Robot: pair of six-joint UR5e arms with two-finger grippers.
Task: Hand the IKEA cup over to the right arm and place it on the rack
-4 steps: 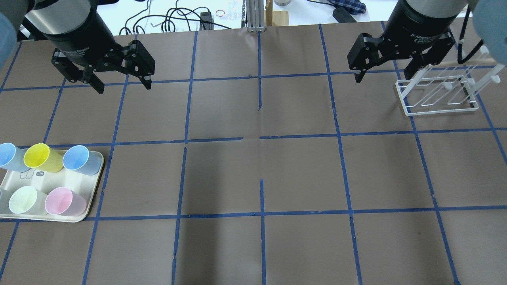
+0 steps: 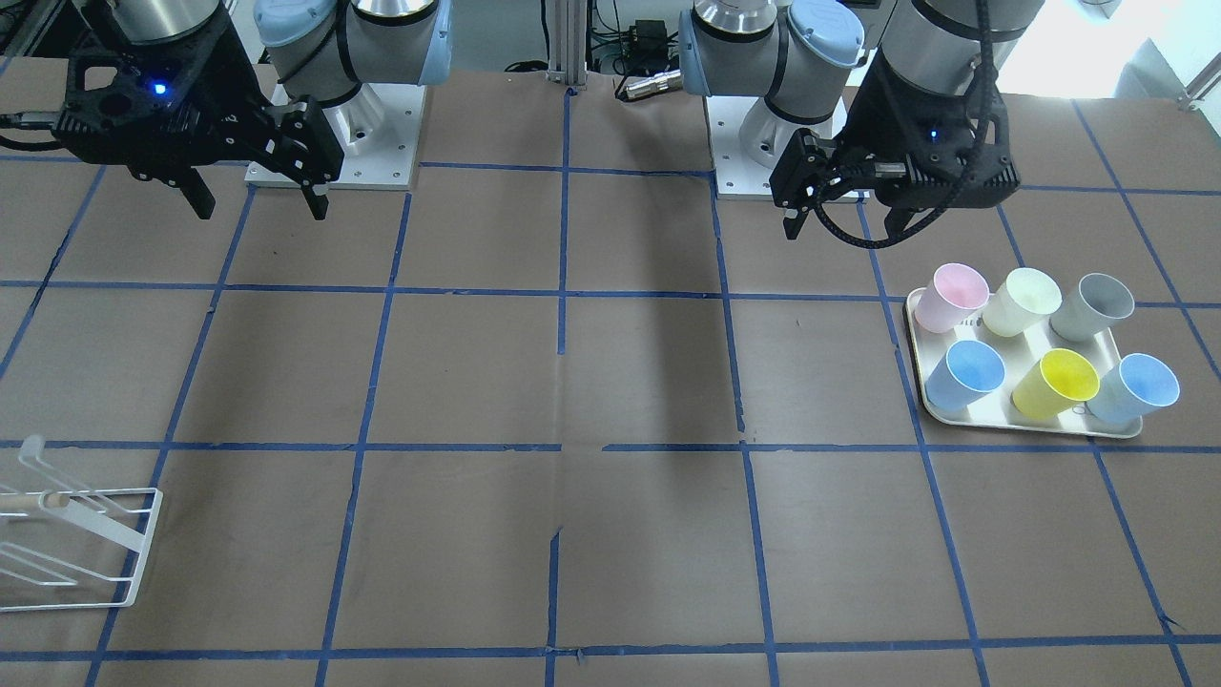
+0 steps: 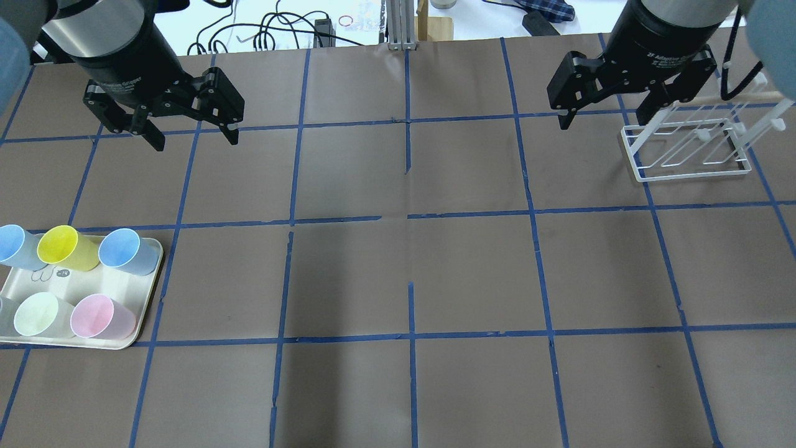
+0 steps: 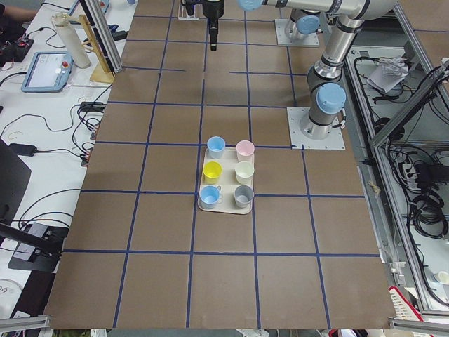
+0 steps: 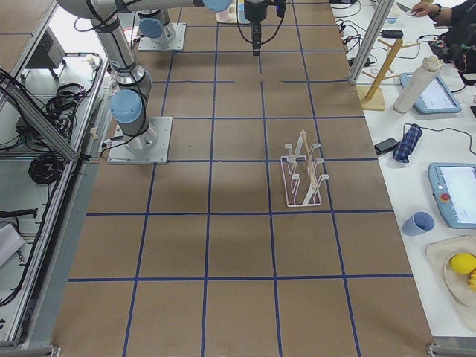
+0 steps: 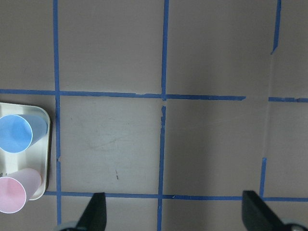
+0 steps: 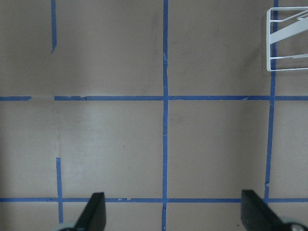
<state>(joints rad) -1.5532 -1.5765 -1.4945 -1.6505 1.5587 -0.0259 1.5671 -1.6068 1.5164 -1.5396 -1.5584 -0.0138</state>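
Note:
The light-grey IKEA cup [image 2: 1094, 307] stands at a corner of the cream tray [image 2: 916, 355] among several coloured cups. In the overhead view only its edge [image 3: 2, 309] shows at the frame's left border. My left gripper [image 3: 196, 143] is open and empty. It hangs above the table beyond the tray, well apart from the cups, and also shows in the front view [image 2: 844, 229]. My right gripper [image 3: 603, 123] is open and empty, just left of the white wire rack [image 3: 690, 149]. It also shows in the front view [image 2: 261, 210].
On the tray with the grey cup are a pink cup [image 2: 949, 296], a pale cream cup [image 2: 1023, 300], a yellow cup [image 2: 1054, 382] and two blue cups [image 2: 965, 374]. Blue tape lines grid the brown table. Cables and clutter lie past its far edge.
Both grippers have shifted only very slightly and stay open. The cups, tray and rack have not moved.

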